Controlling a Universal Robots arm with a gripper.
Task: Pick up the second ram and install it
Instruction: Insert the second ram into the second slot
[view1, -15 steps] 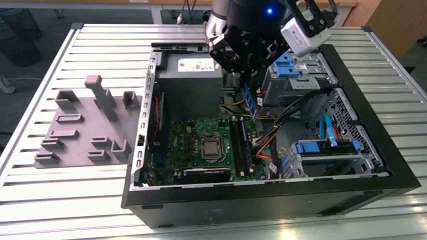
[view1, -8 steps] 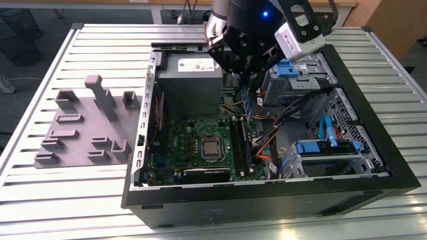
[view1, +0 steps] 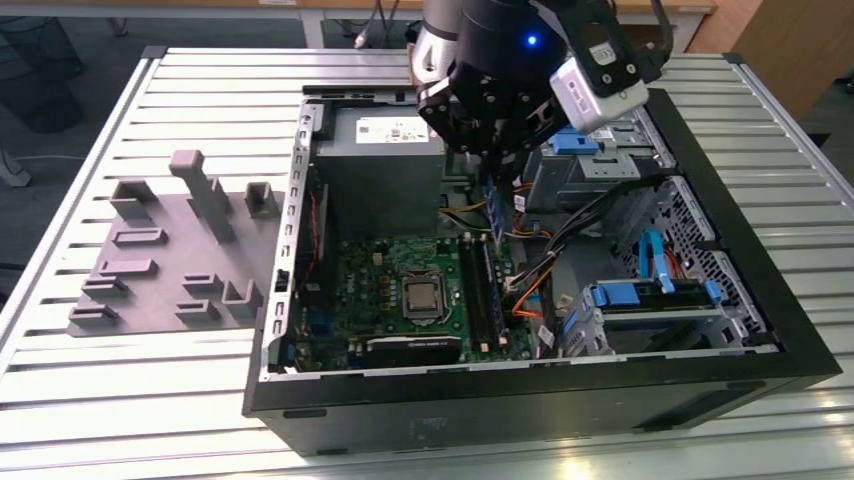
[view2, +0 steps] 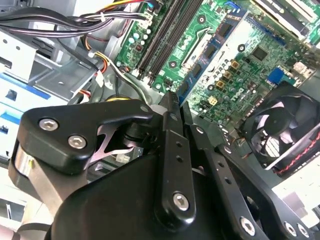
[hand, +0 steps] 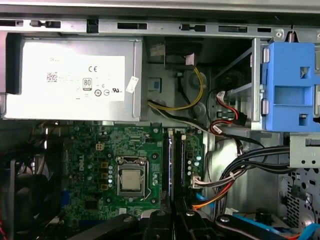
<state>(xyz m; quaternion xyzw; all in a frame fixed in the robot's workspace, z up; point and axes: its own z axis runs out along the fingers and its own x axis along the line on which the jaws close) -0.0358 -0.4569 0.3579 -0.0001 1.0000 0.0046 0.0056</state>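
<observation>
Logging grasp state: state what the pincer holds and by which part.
The pincer grips the long, narrow blue circuit-board stick by its long upper edge, at the middle; the stick lies level.

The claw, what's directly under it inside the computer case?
Under the claw hangs the second ram, on edge above the black memory slots on the motherboard. The stick's top edge is covered by the claw, so the grip itself can't be seen.

The exterior view looks steeply down from well back onto the open computer case (view1: 747, 330). Both wrist views face its motherboard (hand: 105, 150) from close above.
</observation>
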